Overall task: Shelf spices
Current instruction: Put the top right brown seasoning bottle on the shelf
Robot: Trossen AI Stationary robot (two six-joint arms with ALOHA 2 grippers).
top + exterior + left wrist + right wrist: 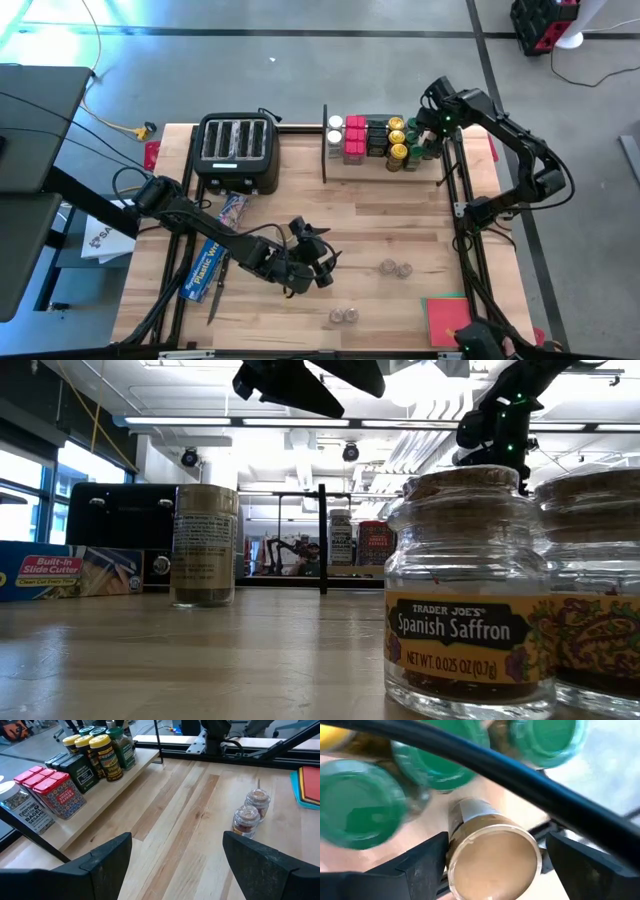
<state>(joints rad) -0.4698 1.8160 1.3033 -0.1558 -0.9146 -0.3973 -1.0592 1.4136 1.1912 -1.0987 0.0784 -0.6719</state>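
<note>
The shelf [385, 165] sits at the far side of the counter [400, 225], right of the black toaster [237, 150]. On it stand the spices in a row: white-lidded jars [335, 129] at the left end, then red tins [354, 138], black boxes [376, 137], yellow-lidded jars [396, 135] and green-lidded jars [418, 135] at the right end. The right claw [428, 125] hangs over that right end of the shelf. Its fingers are spread wide on both sides of a tan-lidded jar [492, 862], which stands just beside the green lids. I cannot tell if the fingers touch that jar. The left claw [322, 262] is over the middle of the counter, near the front, well apart from the shelf. Its fingers are wide too and hold nothing. Four tiny jars wait on the counter. Two of them [396, 267] stand touching each other to the right of the left claw. Two more [344, 315] stand together nearer the front edge; in the low view one reads Spanish Saffron [466, 595]. A taller jar [204, 545] stands alone on the counter in the low view. A long blue box [207, 266] lies on the left part of the counter, under the left arm. A red pad [447, 322] lies in the near right corner.
</note>
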